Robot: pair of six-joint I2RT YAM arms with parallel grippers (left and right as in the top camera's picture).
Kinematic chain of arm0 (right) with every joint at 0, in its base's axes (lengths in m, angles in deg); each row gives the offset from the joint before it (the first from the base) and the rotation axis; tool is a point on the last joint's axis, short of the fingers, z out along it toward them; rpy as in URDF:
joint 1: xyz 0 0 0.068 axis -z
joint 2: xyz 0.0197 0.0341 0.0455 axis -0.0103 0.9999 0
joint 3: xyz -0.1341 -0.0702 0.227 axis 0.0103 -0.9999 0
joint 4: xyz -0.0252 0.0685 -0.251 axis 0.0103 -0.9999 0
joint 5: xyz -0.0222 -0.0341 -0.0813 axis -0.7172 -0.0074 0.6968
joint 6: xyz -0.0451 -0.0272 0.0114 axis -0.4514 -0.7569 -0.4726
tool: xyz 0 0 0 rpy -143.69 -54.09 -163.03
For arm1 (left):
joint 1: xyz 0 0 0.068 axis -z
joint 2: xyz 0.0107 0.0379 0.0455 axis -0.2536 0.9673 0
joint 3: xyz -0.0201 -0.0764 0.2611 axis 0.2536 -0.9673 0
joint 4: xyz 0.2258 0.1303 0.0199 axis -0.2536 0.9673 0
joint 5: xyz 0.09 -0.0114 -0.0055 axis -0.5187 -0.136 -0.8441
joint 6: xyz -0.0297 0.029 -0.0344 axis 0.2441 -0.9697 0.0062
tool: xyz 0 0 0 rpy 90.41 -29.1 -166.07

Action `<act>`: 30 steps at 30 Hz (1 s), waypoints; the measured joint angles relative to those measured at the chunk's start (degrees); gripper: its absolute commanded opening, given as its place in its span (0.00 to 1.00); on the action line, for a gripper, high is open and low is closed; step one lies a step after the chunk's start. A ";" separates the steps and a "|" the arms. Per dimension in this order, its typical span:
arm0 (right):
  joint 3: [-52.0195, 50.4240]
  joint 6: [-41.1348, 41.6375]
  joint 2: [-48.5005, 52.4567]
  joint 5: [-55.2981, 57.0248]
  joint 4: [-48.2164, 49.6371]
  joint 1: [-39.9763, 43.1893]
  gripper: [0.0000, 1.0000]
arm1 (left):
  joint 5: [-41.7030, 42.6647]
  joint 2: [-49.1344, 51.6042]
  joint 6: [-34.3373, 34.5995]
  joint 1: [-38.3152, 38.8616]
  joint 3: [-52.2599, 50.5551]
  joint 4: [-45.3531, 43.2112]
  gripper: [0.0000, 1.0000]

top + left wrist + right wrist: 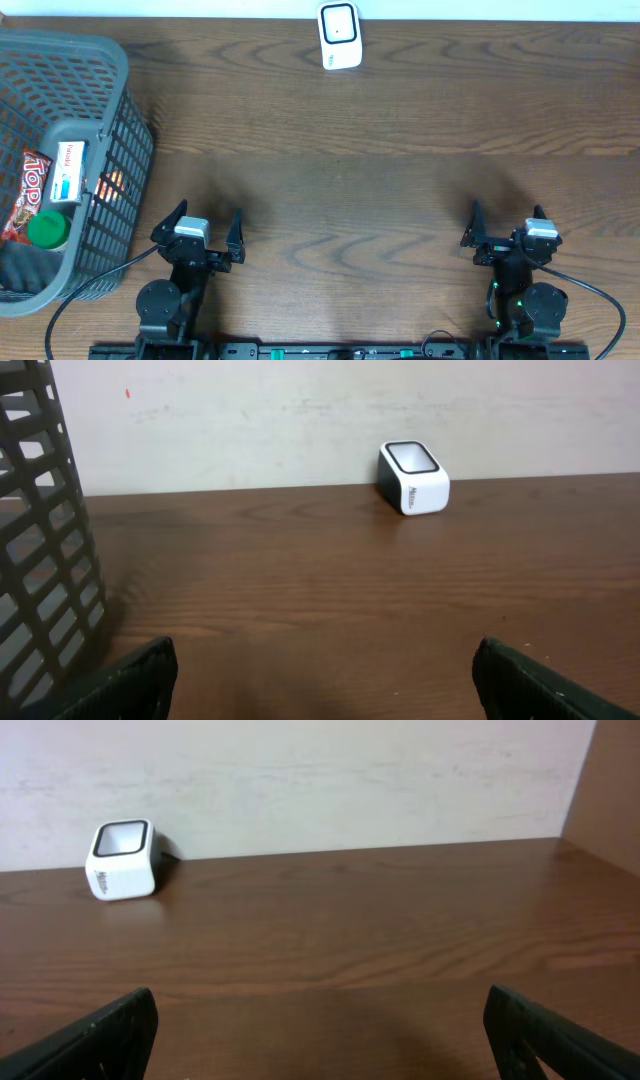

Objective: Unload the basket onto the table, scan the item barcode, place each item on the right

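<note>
Both our hands hover raised at the near edge of the table, well apart from each other. Our left hand stands wide open and holds nothing; our right hand is spread just as wide, also empty. The scanner sits at the far edge near the wall, its window tilted upward. The items lie in the basket at the left: a white box, a red bar and a green cap.
</note>
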 measured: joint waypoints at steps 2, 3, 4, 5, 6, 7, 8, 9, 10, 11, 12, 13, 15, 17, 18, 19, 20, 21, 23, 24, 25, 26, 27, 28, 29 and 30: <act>0.00 0.00 0.00 0.50 0.02 -1.38 0.99 | 0.00 0.00 0.00 0.00 0.00 0.00 0.95; 0.00 0.00 0.00 0.35 0.00 -2.40 0.99 | 0.00 0.00 0.00 0.00 0.00 0.00 0.95; 0.00 0.00 0.00 0.31 0.00 -3.06 0.99 | 0.00 0.00 0.00 0.00 0.00 0.00 0.95; 0.00 0.00 0.00 0.37 0.00 -3.28 0.99 | 0.00 0.00 0.00 0.00 0.00 0.00 0.95; 0.00 0.00 0.00 0.42 0.00 -3.30 0.99 | 0.00 0.00 0.00 0.00 0.00 0.00 0.95; 0.00 0.00 0.00 0.42 0.00 -3.32 0.99 | 0.00 0.00 0.00 0.00 0.00 0.00 0.95; 0.00 0.00 0.00 0.42 0.00 -3.32 0.99 | 0.00 0.00 0.00 0.00 0.00 0.00 0.95; 0.00 0.00 0.00 0.42 0.00 -3.34 0.99 | 0.00 0.00 0.00 0.00 0.00 0.00 0.95; 0.00 0.00 0.00 0.44 0.00 -3.34 0.99 | 0.00 0.00 0.00 0.00 0.00 0.00 0.95; 0.00 0.00 0.00 0.44 0.00 -3.34 0.99 | 0.00 0.00 0.00 0.00 0.00 0.00 0.95; 0.00 0.00 0.00 0.44 0.00 -3.34 0.99 | 0.00 0.00 0.00 0.00 0.00 0.00 0.95; 0.00 0.00 0.00 0.44 0.00 -3.34 0.99 | 0.00 0.00 0.00 0.00 0.00 0.00 0.95; 0.00 0.00 0.00 0.42 0.00 -3.37 0.99 | 0.00 0.00 0.00 0.00 0.00 0.00 0.94; 0.00 0.00 0.00 0.44 0.00 -3.37 0.99 | 0.00 0.00 0.00 0.00 0.00 0.00 0.95; 0.00 0.00 0.00 0.44 0.00 -3.37 0.99 | 0.00 0.00 0.00 0.00 0.00 0.00 0.95; 0.00 0.00 0.00 0.44 0.00 -3.37 0.99 | 0.00 0.00 0.00 0.00 0.00 0.00 0.95; 0.00 0.00 0.00 0.44 0.00 -3.37 0.99 | 0.00 0.00 0.00 0.00 0.00 0.00 0.95; 0.00 0.00 0.00 0.44 0.00 -3.37 0.99 | 0.00 0.00 0.00 0.00 0.00 0.00 0.95; 0.00 0.00 0.00 0.44 0.00 -3.37 0.99 | 0.00 0.00 0.00 0.00 0.00 0.00 0.95; 0.00 0.00 0.00 0.44 0.00 -3.37 0.99 | 0.00 0.00 0.00 0.00 0.00 0.00 0.95; 0.00 0.00 0.00 0.44 0.00 -3.37 0.99 | 0.00 0.00 0.00 0.00 0.00 0.00 0.95; 0.00 0.00 0.00 0.44 0.00 -3.37 0.99 | 0.00 0.00 0.00 0.00 0.00 0.00 0.95; 0.00 0.00 0.00 0.44 0.00 -3.37 0.99 | 0.00 0.00 0.00 0.00 0.00 0.00 0.95; 0.00 0.00 0.00 0.44 0.00 -3.37 0.99 | 0.00 0.00 0.00 0.00 0.00 0.00 0.95; 0.00 0.00 0.00 0.44 0.00 -3.37 0.99 | 0.00 0.00 0.00 0.00 0.00 0.00 0.95; 0.00 0.00 0.00 0.44 0.00 -3.37 0.99 | 0.00 0.00 0.00 0.00 0.00 0.00 0.95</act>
